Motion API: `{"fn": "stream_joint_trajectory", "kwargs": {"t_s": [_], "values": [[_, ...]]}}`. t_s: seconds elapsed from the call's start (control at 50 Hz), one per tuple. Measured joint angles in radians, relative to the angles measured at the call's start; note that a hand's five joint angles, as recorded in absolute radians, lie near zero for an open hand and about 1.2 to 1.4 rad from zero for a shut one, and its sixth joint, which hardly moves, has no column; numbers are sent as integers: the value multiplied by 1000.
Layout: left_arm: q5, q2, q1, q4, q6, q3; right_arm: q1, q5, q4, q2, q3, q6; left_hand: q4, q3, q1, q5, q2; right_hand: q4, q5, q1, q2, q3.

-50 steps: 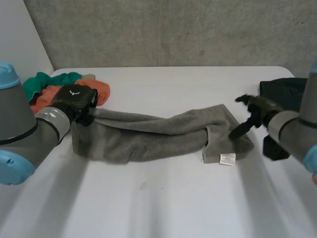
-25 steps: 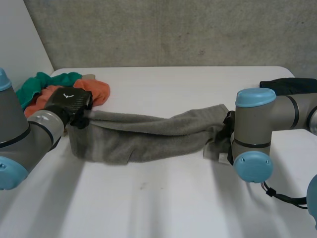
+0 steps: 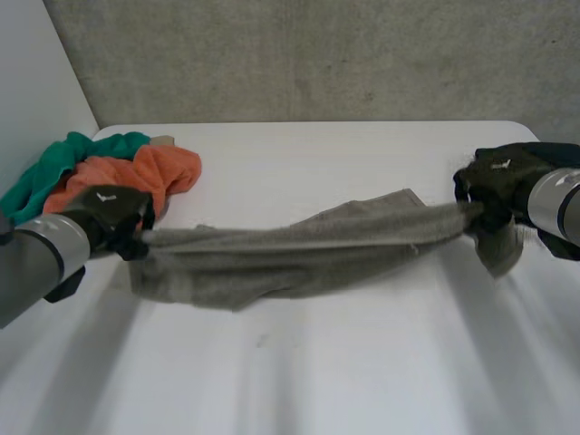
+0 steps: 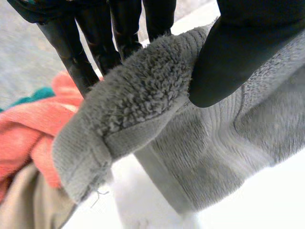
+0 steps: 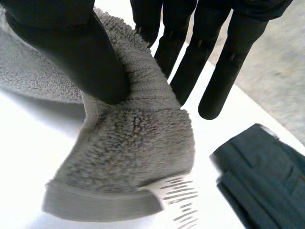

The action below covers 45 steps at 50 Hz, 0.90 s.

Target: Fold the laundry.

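A grey towel (image 3: 290, 254) is stretched between my two hands above the white table (image 3: 299, 372), sagging in the middle. My left hand (image 3: 113, 217) is shut on the towel's left end; in the left wrist view the thumb (image 4: 238, 52) pinches the grey towel (image 4: 143, 100) against the fingers. My right hand (image 3: 494, 186) is shut on the towel's right end. There the thumb (image 5: 71, 47) presses the grey towel (image 5: 138, 143) against the fingers (image 5: 224, 62), and a short end with a striped label hangs below.
A pile of orange, green and beige laundry (image 3: 109, 177) lies at the table's far left, just behind my left hand. A dark folded garment (image 3: 526, 154) lies at the far right (image 5: 257, 171), beside my right hand.
My right hand has closed on the towel's right end and pulled it right and up. My left hand drew its end left. The towel's held edge is now stretched above the table, but part of the towel still lies on it.
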Motion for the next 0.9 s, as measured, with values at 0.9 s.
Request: {"fn": "stream_joint_trajectory", "kwargs": {"t_s": [0.9], "values": [[-62,-258,-73,461,55,-41,-81,-241,-407,339,18,-185,1,0,0,0,3,3,38,0,7,2]]}}
